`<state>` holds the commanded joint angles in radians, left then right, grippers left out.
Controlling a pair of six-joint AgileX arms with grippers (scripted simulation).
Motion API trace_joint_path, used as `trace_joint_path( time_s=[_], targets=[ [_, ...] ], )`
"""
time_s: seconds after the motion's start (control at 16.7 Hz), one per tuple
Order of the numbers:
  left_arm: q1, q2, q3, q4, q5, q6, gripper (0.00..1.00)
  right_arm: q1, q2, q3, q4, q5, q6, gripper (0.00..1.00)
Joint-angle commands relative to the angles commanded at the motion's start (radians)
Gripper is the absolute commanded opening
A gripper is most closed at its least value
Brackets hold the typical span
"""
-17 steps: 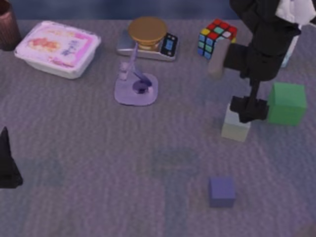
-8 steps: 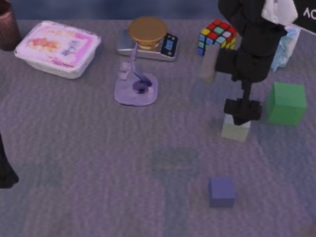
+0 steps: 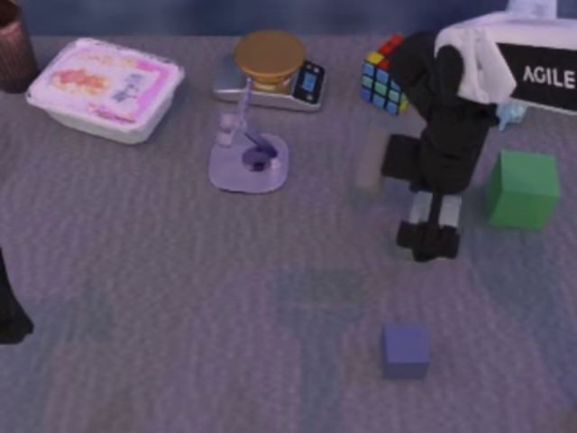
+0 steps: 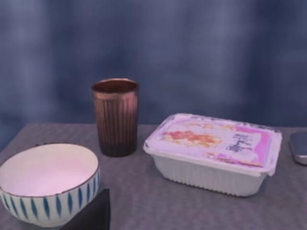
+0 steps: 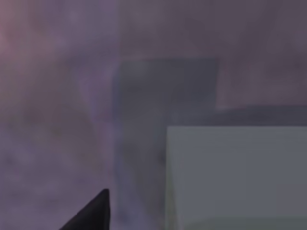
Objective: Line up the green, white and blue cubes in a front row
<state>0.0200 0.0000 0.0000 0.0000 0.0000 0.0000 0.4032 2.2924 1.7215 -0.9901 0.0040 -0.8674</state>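
Right end effector (image 3: 429, 239) sits straight over the white cube (image 5: 235, 177), nearly hiding it; can't tell if it's clenched. Green cube (image 3: 522, 188) just beside, blue cube (image 3: 405, 350) nearer the tabletop's front.

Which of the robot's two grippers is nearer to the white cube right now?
Right. The right gripper is directly over the white cube, covering it in the top view. The left gripper is parked at the table's far left edge, well away from it.
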Motion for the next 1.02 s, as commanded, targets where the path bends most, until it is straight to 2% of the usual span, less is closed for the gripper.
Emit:
trace_joint_path(
  time_s=[0.36, 1.02],
  targets=[
    [0.0, 0.0, 0.0, 0.0, 0.0, 0.0, 1.0, 0.001, 0.021, -0.042, 0.053, 0.0, 0.0, 1.0],
    [0.0, 0.0, 0.0, 0.0, 0.0, 0.0, 1.0, 0.001, 0.021, -0.042, 0.053, 0.0, 0.0, 0.17]
  ],
)
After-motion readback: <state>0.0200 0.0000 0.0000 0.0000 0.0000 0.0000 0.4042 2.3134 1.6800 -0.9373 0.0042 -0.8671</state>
